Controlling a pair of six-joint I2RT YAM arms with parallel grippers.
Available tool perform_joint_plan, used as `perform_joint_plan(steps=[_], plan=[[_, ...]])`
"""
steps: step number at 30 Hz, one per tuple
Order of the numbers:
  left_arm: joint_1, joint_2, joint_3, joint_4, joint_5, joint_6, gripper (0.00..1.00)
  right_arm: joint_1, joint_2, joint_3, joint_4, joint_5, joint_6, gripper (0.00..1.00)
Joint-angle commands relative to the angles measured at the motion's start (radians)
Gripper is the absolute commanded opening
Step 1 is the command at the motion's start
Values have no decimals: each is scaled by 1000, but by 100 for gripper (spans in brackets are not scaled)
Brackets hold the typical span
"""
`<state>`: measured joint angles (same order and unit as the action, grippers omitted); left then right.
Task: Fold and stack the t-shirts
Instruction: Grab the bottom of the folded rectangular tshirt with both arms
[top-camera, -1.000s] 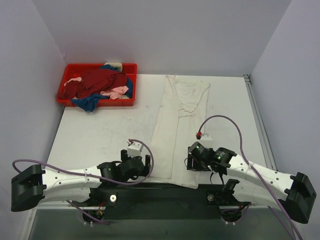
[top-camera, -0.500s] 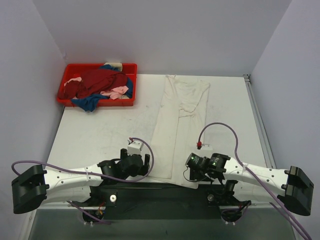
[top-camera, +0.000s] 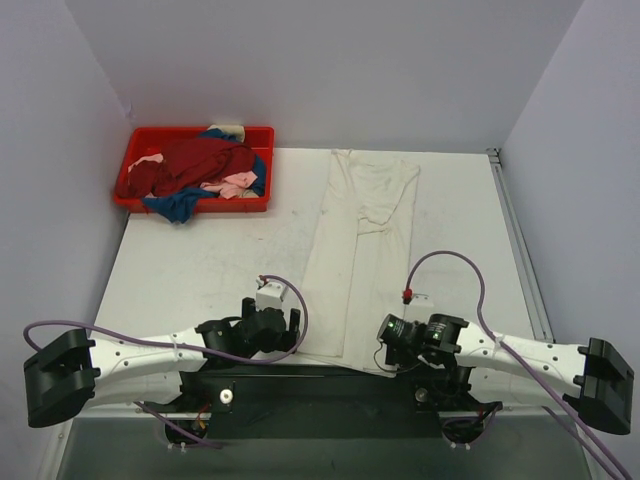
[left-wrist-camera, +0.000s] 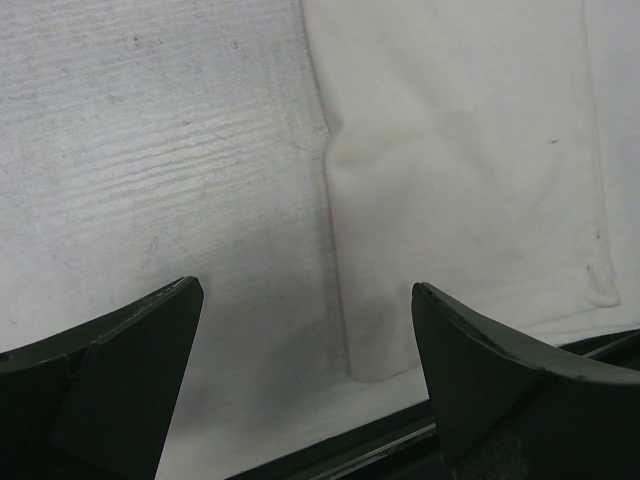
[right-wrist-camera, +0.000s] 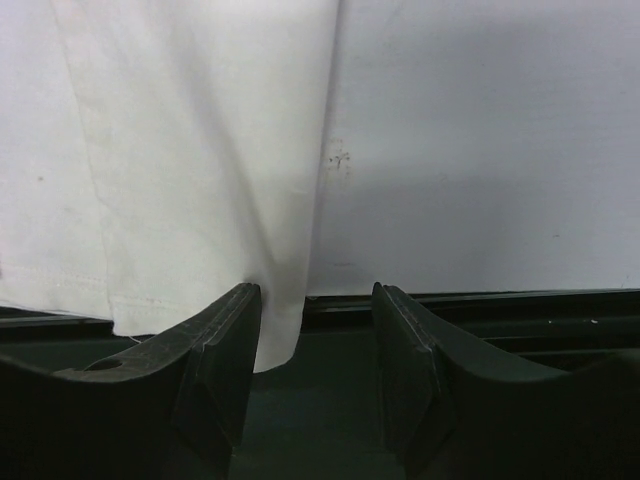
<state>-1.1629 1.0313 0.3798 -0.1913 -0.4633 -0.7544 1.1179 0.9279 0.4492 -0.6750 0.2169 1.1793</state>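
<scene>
The cream-white t-shirt (top-camera: 360, 250) lies as a long strip down the table's middle, its hem at the near edge. My left gripper (top-camera: 294, 328) is open just left of the hem's left corner; the left wrist view shows that shirt (left-wrist-camera: 450, 150) ahead of the wide left gripper (left-wrist-camera: 306, 290), with nothing between the fingers. My right gripper (top-camera: 384, 345) sits at the hem's right corner. In the right wrist view the shirt (right-wrist-camera: 190, 150) hangs over the table edge beside the left finger of the right gripper (right-wrist-camera: 315, 290), which is open and grips nothing. Dark red (top-camera: 200, 160), blue (top-camera: 180, 207) and pale pink (top-camera: 238, 183) t-shirts lie heaped.
The heap sits in a red plastic tray (top-camera: 195, 206) at the table's far left corner. A dark rail (right-wrist-camera: 480, 300) runs along the near table edge, directly under both grippers. Grey walls enclose the left, back and right sides.
My right gripper has drawn back to the near table edge at the hem's right corner, and its jaws have narrowed. The left arm has barely shifted.
</scene>
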Motion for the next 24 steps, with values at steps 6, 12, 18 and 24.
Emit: perform_joint_plan(steps=[6, 12, 18, 24], plan=[[5, 7, -13, 43, 15, -6, 97, 111, 43, -10, -55, 21, 118, 46], [5, 9, -24, 50, 20, -11, 97, 184, 68, -4, -49, 35, 189, 45], [5, -4, -35, 52, 23, -17, 97, 191, 66, -40, -14, 53, 215, 45], [5, -5, -39, 50, 22, -20, 97, 192, 20, -104, 71, 52, 218, 40]])
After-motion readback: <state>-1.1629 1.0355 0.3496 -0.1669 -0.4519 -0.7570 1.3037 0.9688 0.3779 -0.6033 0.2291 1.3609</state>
